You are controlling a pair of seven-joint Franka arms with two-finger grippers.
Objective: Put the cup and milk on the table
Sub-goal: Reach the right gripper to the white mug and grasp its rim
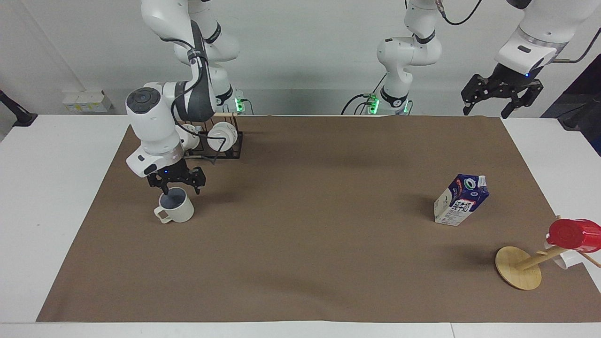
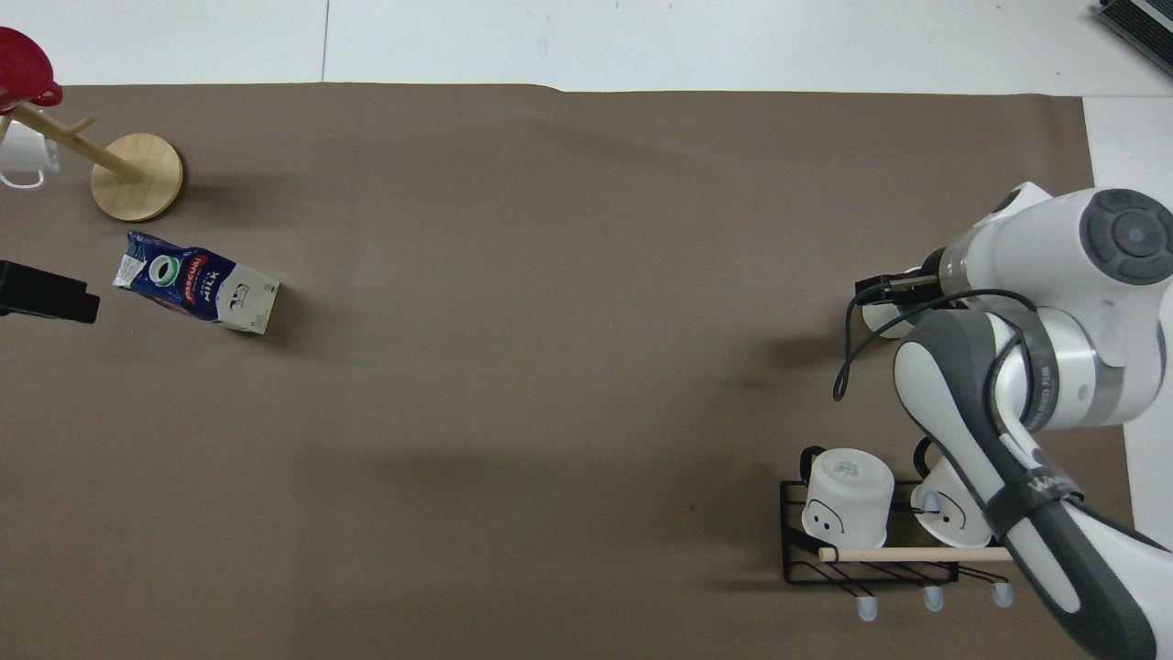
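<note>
The cup (image 1: 175, 206) stands upright on the counter (image 1: 300, 244) toward the right arm's end, with the right gripper (image 1: 177, 187) open just over its rim. The milk (image 1: 460, 200) stands toward the left arm's end, well apart. The left gripper (image 1: 500, 96) waits open, raised over the counter's corner.
</note>
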